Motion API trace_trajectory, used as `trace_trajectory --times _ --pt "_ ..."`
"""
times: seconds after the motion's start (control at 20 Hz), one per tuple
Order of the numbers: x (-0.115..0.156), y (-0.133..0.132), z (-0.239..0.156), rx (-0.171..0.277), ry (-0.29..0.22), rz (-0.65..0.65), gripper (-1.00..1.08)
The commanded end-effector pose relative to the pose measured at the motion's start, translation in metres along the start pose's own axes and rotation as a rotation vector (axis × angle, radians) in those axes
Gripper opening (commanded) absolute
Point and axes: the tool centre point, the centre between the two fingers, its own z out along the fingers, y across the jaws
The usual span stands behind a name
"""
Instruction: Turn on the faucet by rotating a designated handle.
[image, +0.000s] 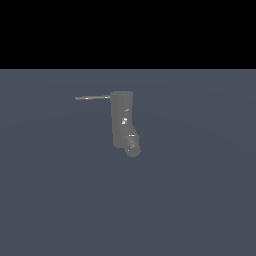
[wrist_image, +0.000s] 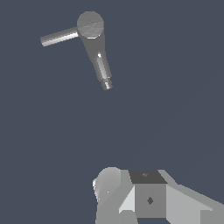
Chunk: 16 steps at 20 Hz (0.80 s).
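A: Two views, one moment. In the exterior view the faucet (image: 122, 120) stands alone as a dark grey upright column, its rounded spout stub at the lower end. Where is the handle?

B: The handle (image: 92, 98) is the thin straight rod leaving the column's top toward the exterior view's left. No arm appears in that view.

A: And the wrist view?

B: It looks down on the faucet (wrist_image: 90, 25) from above: a round cap, with the handle (wrist_image: 58, 36) projecting from one side and the spout running off at an angle to it. Part of the hand (wrist_image: 144, 197) fills the near edge, well apart from the faucet. Its fingertips lie outside the frame, so whether it is released or clenched cannot be told.

A: Which step is in hand?

B: Judged from this, the approach; nothing touches the handle. The next move calls for bringing the hand to the rod, preferably near its free end, then sweeping it about the column's axis.
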Motion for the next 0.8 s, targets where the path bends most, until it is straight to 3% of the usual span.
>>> trace_trajectory --times 0.0,0.35,0.75 --pt "0.001 0.002 -0.002 -0.004 0.005 -0.001 -1.0" --pt "0.007 -0.001 0.0 0.007 0.003 0.015 -1.0" --pt "0.034 -0.012 0.007 0.048 -0.002 0.087 -1.0"
